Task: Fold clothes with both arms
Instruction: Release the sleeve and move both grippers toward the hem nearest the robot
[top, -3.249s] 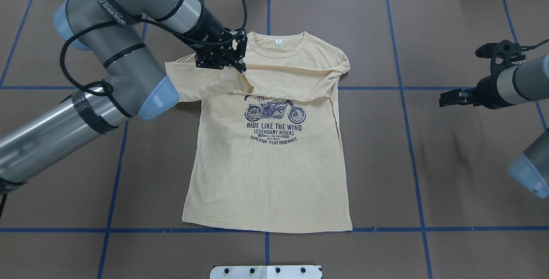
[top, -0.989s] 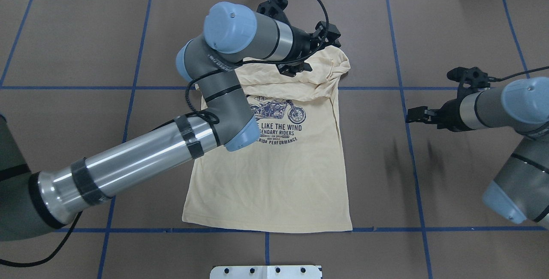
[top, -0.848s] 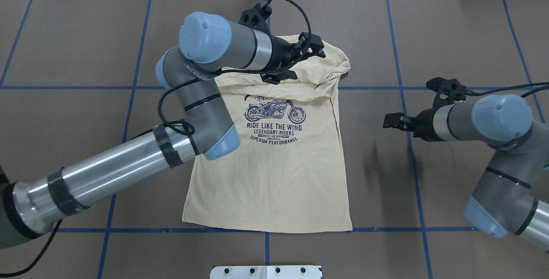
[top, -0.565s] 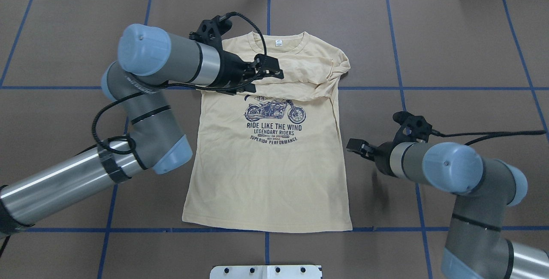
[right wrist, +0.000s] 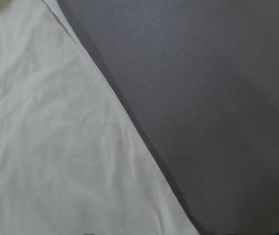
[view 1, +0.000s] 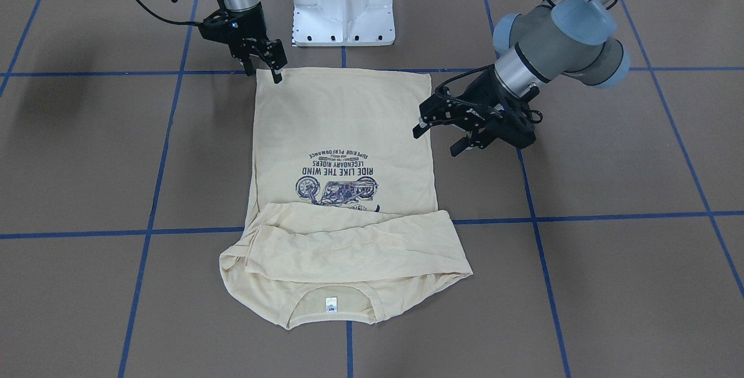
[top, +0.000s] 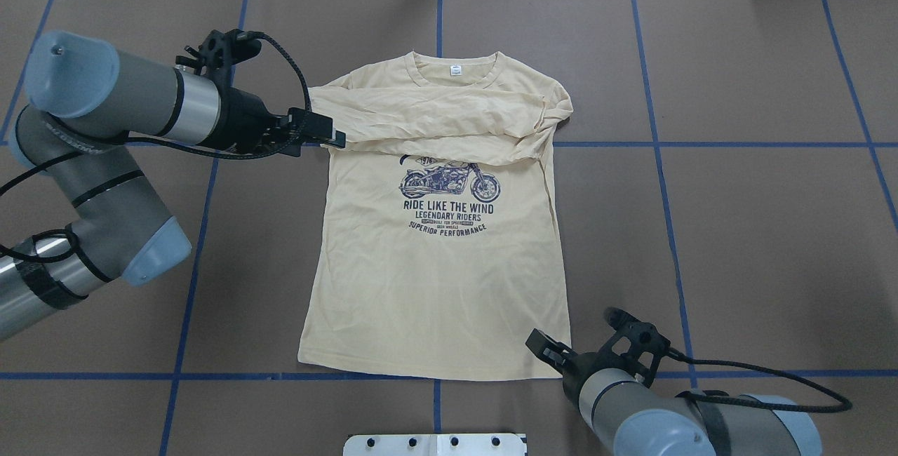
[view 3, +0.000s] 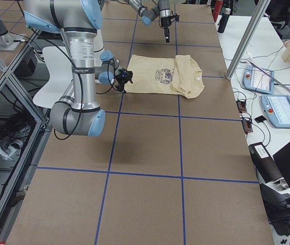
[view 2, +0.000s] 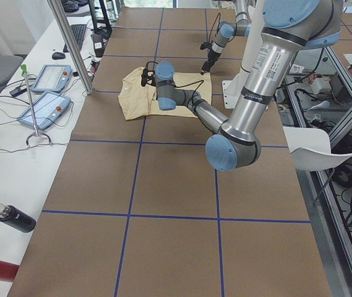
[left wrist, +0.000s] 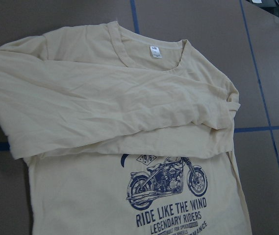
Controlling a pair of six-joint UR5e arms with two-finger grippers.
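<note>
Flat and front-up at the middle of the brown table (top: 772,245): the cream-yellow shirt (top: 435,294). Runs lengthwise away from the robot, with the hem nearest the white pedestal base (view 1: 343,6) and the collar, with its small white neck tag (top: 457,69), pointing to the far, operators' side. Has both sleeves (top: 435,119) folded crosswise over the chest, stacked in a band just above the navy motorcycle print (top: 449,196) and hiding its topmost edge. Sits square to the blue tape lines (top: 701,144), the hem lying along the crossline nearest the robot. Beside the shoulder on the robot's left, close to the folded sleeve end: the left gripper (view 1: 435,141), held off the cloth, fingers spread wide, nothing between them. At the hem corner on the robot's right: the right gripper (view 1: 268,70), tips pointing down at the very corner of the fabric, fingers wide apart, not clamped on it as far as can be seen.
</note>
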